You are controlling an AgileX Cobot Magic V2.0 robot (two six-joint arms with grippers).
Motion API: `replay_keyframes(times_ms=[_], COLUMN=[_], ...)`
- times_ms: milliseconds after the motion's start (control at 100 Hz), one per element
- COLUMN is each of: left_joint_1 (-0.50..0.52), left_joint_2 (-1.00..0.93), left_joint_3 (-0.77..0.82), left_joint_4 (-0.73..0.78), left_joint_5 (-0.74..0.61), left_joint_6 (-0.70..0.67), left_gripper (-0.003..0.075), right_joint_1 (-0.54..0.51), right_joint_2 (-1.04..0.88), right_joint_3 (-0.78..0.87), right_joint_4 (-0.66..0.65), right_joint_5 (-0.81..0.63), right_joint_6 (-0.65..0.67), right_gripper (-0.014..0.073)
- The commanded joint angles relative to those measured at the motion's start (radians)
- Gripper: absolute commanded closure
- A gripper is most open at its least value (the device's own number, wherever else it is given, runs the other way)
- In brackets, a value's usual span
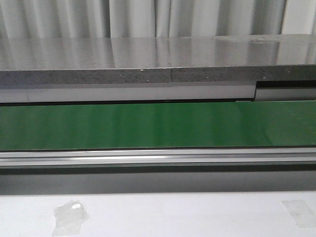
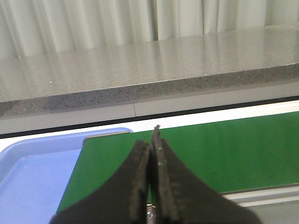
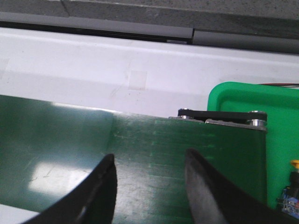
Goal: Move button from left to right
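Only a sliver of the button (image 3: 292,184) shows at the edge of the right wrist view: a bit of yellow cap over a black body with small coloured marks, lying in the green tray (image 3: 243,95). My right gripper (image 3: 149,155) is open over the end of the green belt (image 3: 154,140), beside that tray, with nothing between its fingers. Over the other end of the green belt (image 2: 224,149), my left gripper (image 2: 150,140) is shut, its pads pressed together on nothing. The front view shows neither gripper and no button.
A blue tray (image 2: 28,168) lies just past the belt's left end. The green conveyor belt (image 1: 158,126) runs across the front view, with a metal rail (image 1: 158,158) along its near side and a grey stone ledge (image 1: 158,59) behind. Two tape patches (image 1: 69,215) lie on the white table.
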State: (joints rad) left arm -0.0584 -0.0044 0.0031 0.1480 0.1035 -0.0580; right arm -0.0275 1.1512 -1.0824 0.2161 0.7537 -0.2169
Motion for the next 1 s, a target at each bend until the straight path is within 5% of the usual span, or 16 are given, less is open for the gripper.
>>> replay_keyframes(times_ms=[0,450,570,770,990], left_joint_1=[0.002,0.002,0.002,0.002,0.002], left_joint_2=[-0.031,-0.031,-0.031,-0.031,-0.031], left_joint_3=[0.042,0.042,0.042,0.042,0.042], left_joint_4=[-0.009,-0.009,-0.009,-0.009,-0.009], left_joint_5=[-0.077,-0.077,-0.077,-0.077,-0.077], left_joint_6=[-0.006,-0.006,-0.006,-0.006,-0.006], left_gripper=[0.074,0.074,0.074,0.074,0.074], right_joint_1=[0.017,0.025,0.025,0.025,0.025], right_joint_2=[-0.1,-0.492,-0.584,-0.679,-0.683], right_joint_3=[0.056,0.444,0.513,0.551,0.551], right_joint_4=[0.013,0.029,0.033,0.034,0.04], right_joint_5=[-0.099,-0.165,-0.165,-0.165,-0.154], right_joint_6=[-0.013,-0.013,-0.013,-0.013,-0.012], right_gripper=[0.0236,0.0252,0.036,0.0666,0.0662])
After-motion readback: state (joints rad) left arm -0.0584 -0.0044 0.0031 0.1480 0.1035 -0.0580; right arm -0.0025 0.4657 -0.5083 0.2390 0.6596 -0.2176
